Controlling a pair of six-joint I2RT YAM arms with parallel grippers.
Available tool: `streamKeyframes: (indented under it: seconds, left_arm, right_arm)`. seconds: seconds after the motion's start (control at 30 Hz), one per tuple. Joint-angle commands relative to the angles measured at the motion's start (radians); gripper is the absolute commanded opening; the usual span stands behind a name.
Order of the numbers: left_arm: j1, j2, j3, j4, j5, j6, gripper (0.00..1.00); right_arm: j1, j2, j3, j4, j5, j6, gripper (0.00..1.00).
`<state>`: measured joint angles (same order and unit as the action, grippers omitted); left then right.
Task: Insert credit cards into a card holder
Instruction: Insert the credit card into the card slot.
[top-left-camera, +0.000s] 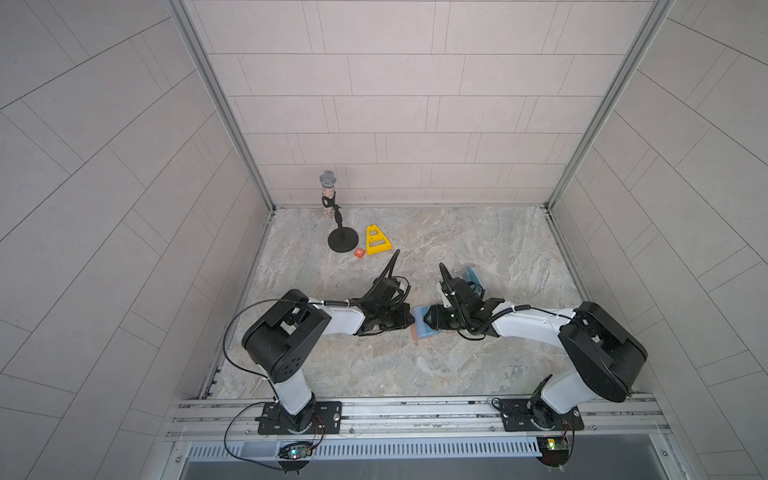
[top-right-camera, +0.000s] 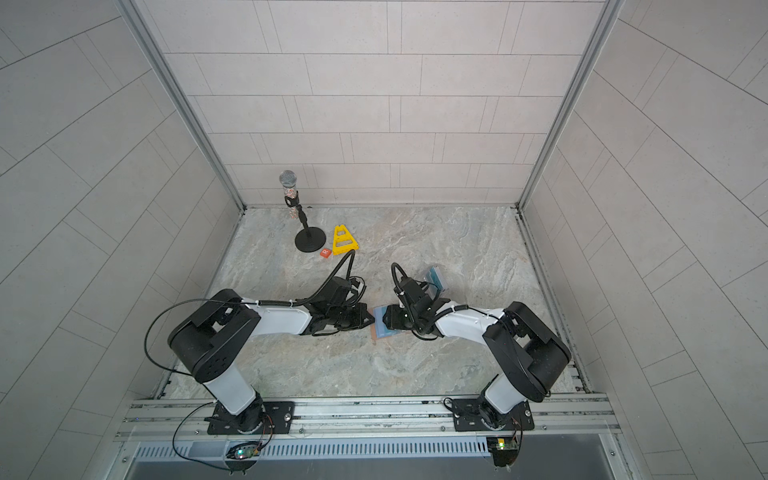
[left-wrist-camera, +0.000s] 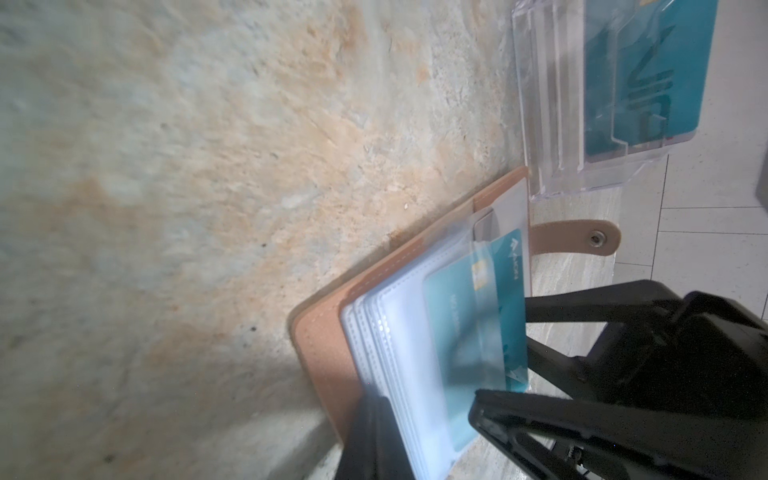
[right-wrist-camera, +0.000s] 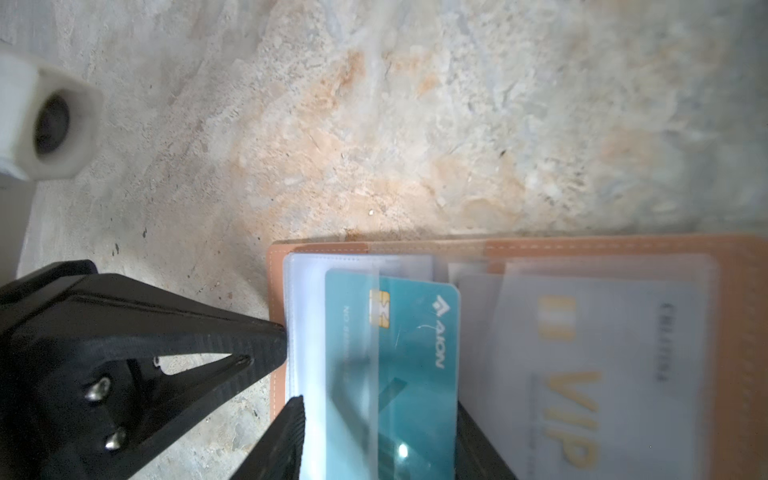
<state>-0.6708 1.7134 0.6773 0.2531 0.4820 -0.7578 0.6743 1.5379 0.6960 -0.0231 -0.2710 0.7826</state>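
With the left pincer (right-wrist-camera: 286, 374) clamped on the card holder (left-wrist-camera: 320, 340) sleeves and the right pincer (left-wrist-camera: 505, 353) half-wide around the teal card (right-wrist-camera: 399, 374), the robot should push squarely inward.

I count two arms, each with one gripper. One card holder (left-wrist-camera: 320, 345), one clear stand (left-wrist-camera: 552, 124), one microphone (top-left-camera: 328, 179), one yellow frame (top-left-camera: 376, 240), one orange tile (top-left-camera: 360, 252). Three cards are visible: two teal, one pale VIP.

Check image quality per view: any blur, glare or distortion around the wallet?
Left wrist: teal card smeared under sleeve glare. Right wrist: VIP card soft, card holder edge blurred. Both top views: walls bow outward; card holder mostly hidden by arms.
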Motion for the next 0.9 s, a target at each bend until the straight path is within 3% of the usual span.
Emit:
streamKeyframes:
  seconds: [0.0, 0.5, 0.6, 0.73, 0.87]
  left_arm:
    - [-0.006, 0.041, -0.022, -0.105, -0.090, 0.029, 0.00]
    - [-0.007, 0.010, -0.004, -0.213, -0.140, 0.095, 0.00]
    - [-0.007, 0.004, -0.002, -0.216, -0.137, 0.095, 0.00]
    - [-0.006, -0.003, 0.000, -0.219, -0.134, 0.094, 0.00]
    - [-0.007, -0.006, 0.003, -0.221, -0.132, 0.096, 0.00]
  right_arm:
    - [0.007, -0.034, 0.019, -0.069, 0.041, -0.014, 0.56]
    - [0.010, -0.086, 0.097, -0.245, 0.162, -0.110, 0.58]
    - [0.010, -0.064, 0.126, -0.290, 0.193, -0.143, 0.50]
    - [0.010, -0.013, 0.168, -0.343, 0.221, -0.186, 0.24]
    - [0.011, 0.010, 0.178, -0.347, 0.227, -0.198, 0.14]
